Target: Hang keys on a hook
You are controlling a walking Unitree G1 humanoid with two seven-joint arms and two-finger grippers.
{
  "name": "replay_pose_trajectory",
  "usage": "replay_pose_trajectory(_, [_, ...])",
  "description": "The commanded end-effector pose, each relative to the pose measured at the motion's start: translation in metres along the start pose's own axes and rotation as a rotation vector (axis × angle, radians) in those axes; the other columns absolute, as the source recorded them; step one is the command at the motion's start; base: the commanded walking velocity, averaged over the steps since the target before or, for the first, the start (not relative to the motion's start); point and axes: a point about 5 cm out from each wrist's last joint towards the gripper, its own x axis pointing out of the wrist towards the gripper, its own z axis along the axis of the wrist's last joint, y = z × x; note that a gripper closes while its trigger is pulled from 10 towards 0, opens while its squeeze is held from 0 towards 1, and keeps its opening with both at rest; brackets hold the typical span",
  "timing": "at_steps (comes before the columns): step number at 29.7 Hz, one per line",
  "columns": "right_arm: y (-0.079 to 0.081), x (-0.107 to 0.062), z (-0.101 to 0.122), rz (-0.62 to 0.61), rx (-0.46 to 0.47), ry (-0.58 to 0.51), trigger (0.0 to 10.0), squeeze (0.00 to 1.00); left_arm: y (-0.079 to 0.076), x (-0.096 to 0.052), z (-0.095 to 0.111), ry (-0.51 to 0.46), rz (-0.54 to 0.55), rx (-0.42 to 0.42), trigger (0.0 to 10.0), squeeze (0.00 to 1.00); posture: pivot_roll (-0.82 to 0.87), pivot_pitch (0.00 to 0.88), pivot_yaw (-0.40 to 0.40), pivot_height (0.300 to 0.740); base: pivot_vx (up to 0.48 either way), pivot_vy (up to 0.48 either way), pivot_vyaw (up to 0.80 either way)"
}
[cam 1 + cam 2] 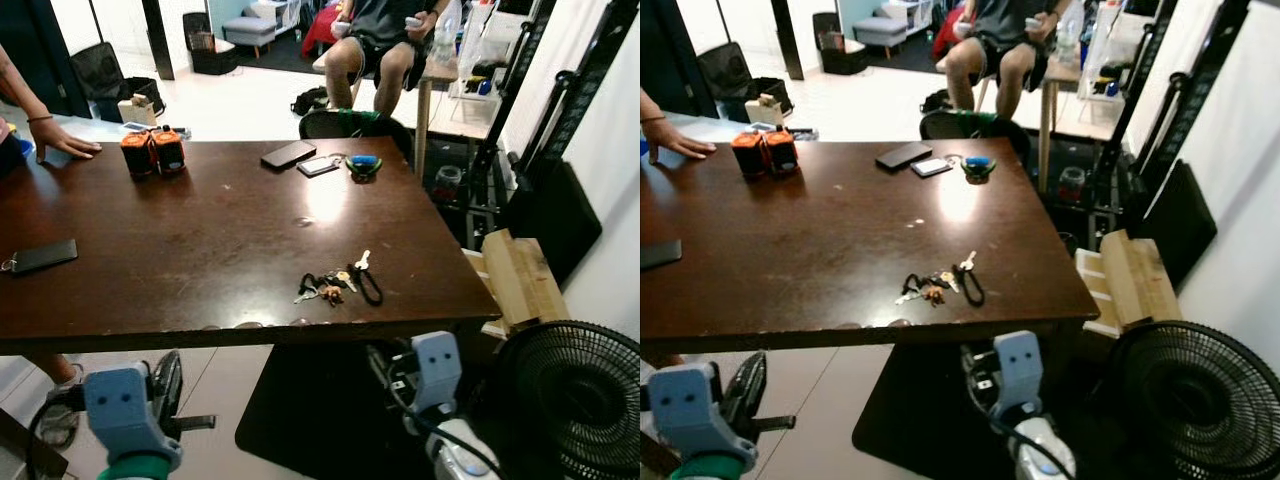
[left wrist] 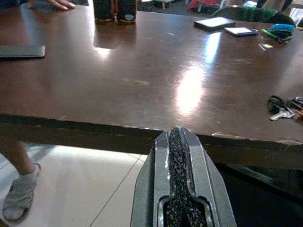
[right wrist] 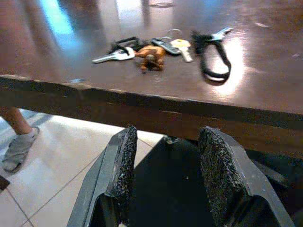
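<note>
Right hand point(image 3: 168, 175), spread, below table edge; keys point(image 3: 163, 49) above.

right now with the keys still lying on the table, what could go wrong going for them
The keys lie flat near the table edge, so a sweeping grasp might push them off. The right end effector sits open below the tabletop and could hit the edge when rising. The black strap trails loose and might snag or be pinched alone.
</note>
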Motion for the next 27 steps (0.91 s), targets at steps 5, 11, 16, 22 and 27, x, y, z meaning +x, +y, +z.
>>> replay_pose_trajectory(5, [-0.0008,-0.0038,-0.0059,-0.005,-0.001,0.026,10.0,0.0,0.0025,-0.0031,-0.0032,0.024,0.009,0.005,10.0,0.0,-0.06,0.072,0.097,0.74,0.0,0.0,0.0])
replay_pose_trajectory(11, [-0.001,-0.0037,-0.0058,-0.006,-0.001,0.025,10.0,0.0,0.0024,-0.0028,-0.0031,0.024,0.009,0.003,10.0,0.0,-0.06,0.072,0.097,0.74,0.0,0.0,0.0])
replay_pose_trajectory(16, [-0.0009,-0.0038,-0.0059,-0.006,-0.001,0.025,10.0,0.0,0.0023,-0.003,-0.0037,0.028,0.007,0.005,10.0,0.0,-0.06,0.072,0.097,0.74,0.0,0.0,0.0])
replay_pose_trajectory(22, [-0.0003,-0.002,-0.0048,-0.002,0.0,0.024,10.0,0.0,0.0017,-0.0021,-0.0053,0.043,0.015,0.012,10.0,0.0,-0.06,0.077,0.097,0.74,0.0,0.0,0.0])
replay_pose_trajectory(27, [0.0014,0.0007,-0.0035,0.001,0.005,0.023,10.0,0.0,0.0011,-0.0011,-0.0061,0.051,0.014,0.026,10.0,0.0,-0.05,0.084,0.098,0.74,0.0,0.0,0.0])
